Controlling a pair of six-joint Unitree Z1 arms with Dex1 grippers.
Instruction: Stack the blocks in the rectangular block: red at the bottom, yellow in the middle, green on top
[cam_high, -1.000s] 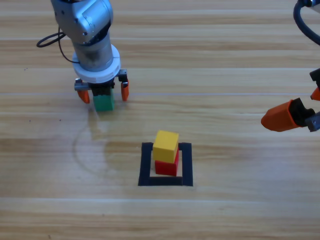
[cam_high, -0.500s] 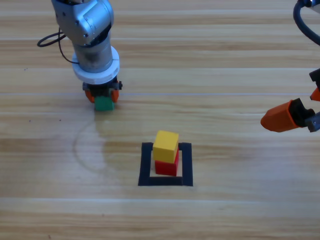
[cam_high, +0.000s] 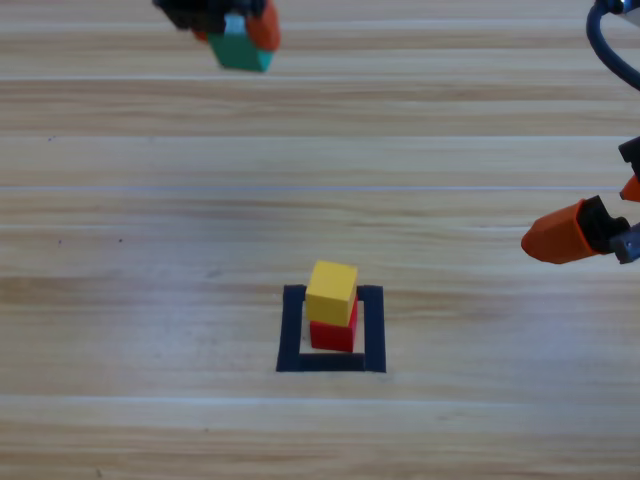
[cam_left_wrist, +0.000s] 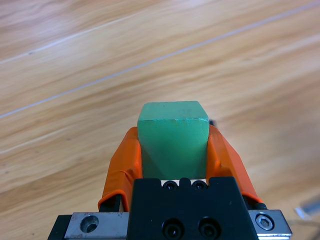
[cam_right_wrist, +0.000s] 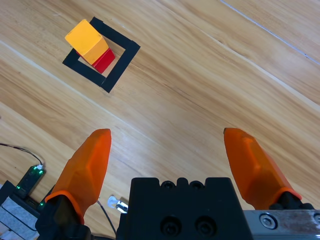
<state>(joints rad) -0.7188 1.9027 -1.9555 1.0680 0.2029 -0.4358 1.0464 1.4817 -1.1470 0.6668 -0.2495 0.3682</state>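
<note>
Two cubes stacked: yellow cube on red cube inside black tape square. Left claw, clamped on green cube, sits at top edge; stack lies toward bottom-right. Right claw apart, waiting at right edge.

Green up in left hand.

1. The left gripper is rising from the bottom edge of the view, its black body filling the lower middle.
2. Its two orange jaws are pressing against opposite sides of the green cube, one on each flank.
3. The cube is sitting squarely between the jaws, its top face showing a little lighter than its front face, and it is reaching out past the jaw tips.
4. The wooden table is lying behind the cube, its pale grain lines running diagonally across the view.
</note>
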